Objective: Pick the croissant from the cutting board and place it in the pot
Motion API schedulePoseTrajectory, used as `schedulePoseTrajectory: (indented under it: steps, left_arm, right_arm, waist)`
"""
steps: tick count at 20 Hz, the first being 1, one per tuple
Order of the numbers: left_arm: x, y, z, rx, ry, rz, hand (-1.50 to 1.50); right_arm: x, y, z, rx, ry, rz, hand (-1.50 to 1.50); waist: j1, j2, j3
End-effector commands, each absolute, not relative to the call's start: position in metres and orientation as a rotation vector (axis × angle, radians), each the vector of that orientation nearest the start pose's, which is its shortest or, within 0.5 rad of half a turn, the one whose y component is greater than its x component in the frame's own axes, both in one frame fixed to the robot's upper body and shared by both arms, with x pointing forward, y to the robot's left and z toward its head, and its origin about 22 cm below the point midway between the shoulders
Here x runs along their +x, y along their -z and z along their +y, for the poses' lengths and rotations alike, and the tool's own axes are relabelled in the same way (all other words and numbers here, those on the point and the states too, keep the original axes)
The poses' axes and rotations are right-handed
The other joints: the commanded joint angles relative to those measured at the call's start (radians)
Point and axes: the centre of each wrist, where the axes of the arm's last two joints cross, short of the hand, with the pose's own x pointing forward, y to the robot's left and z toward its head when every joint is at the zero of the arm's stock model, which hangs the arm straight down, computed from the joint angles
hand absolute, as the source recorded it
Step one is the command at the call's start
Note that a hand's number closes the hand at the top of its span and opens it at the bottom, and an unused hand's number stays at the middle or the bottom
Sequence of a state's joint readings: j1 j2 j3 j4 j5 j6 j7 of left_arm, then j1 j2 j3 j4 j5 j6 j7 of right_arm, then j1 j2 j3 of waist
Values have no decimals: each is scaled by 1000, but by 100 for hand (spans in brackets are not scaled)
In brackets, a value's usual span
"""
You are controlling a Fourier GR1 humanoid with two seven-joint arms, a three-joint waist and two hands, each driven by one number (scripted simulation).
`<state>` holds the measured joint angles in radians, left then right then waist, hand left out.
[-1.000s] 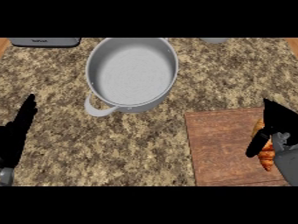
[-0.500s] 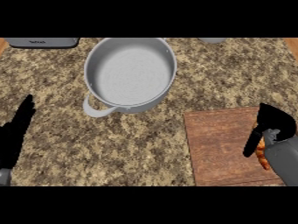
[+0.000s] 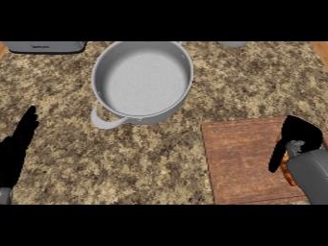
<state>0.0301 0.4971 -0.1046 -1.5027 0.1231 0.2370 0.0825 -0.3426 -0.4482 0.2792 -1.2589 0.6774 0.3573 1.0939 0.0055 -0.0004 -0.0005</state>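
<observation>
Left hand [image 3: 14, 149] open at lower left, right hand [image 3: 297, 137] lower right

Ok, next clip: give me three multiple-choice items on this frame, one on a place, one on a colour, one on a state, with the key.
1. Where is the cutting board?
A. lower right of the counter
B. upper left
C. under the pot

2. What colour is the pot?
A. red
B. grey
C. green

3. What does the pot hold?
A. the croissant
B. water
C. nothing

Key:
1 A, the board lies under the right hand.
2 B, its wall and floor are grey.
3 C, its floor is bare; the croissant shows beside the right hand, over the board.
</observation>
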Motion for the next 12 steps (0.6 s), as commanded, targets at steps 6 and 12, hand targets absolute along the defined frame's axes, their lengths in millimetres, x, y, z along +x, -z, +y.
schedulePoseTrajectory:
  steps: [6, 12]
  left_arm:
    - [240, -31, 344, 439, 147, -1380, 0]
    - [252, -26, 323, 431, 140, -1387, 0]
  right_arm:
    - [311, -22, -282, -1045, -909, -142, 150]
    - [325, -7, -282, -1067, -911, -167, 150]
  waist:
    - [-5, 0, 0]
    - [-2, 3, 1]
